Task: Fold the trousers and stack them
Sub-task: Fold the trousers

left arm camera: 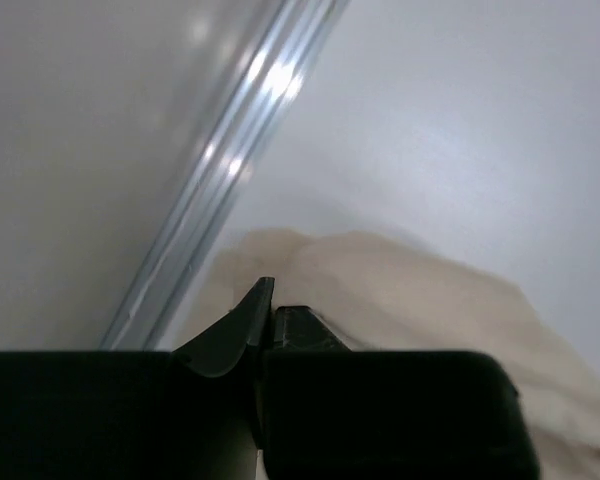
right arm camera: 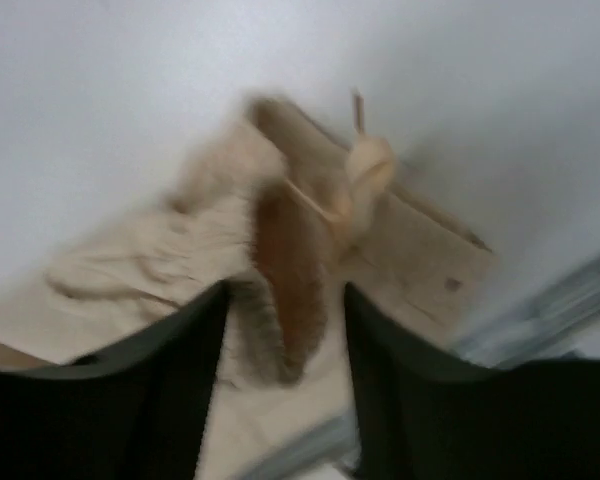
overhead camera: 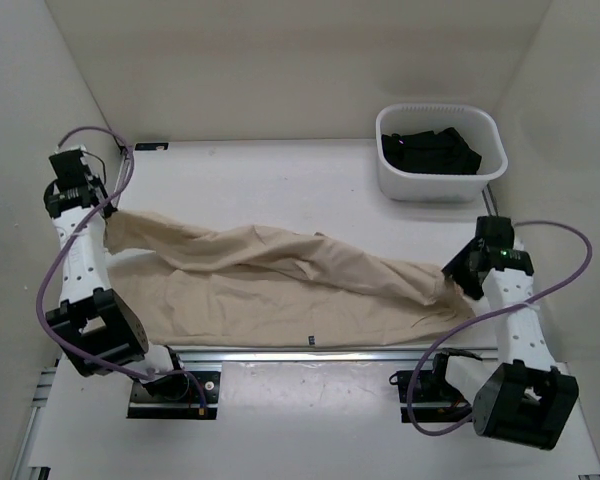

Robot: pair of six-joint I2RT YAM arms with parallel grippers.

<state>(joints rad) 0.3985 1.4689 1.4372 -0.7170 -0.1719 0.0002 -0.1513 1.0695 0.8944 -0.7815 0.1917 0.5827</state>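
Observation:
The beige trousers (overhead camera: 270,275) lie stretched left to right across the table, wrinkled, with one layer folded over along the far side. My left gripper (overhead camera: 108,212) is at their far left end. In the left wrist view its fingers (left arm camera: 265,318) are pressed together, with beige cloth (left arm camera: 400,285) right at their tips. My right gripper (overhead camera: 458,276) is at the right end, over the waist. In the right wrist view its fingers (right arm camera: 180,370) stand apart with a raised fold of the trousers (right arm camera: 290,270) between them. That view is blurred.
A white plastic basket (overhead camera: 440,185) holding a black garment (overhead camera: 430,152) stands at the back right. A metal rail (overhead camera: 310,352) runs along the table's near edge, and another shows in the left wrist view (left arm camera: 230,160). White walls enclose the table.

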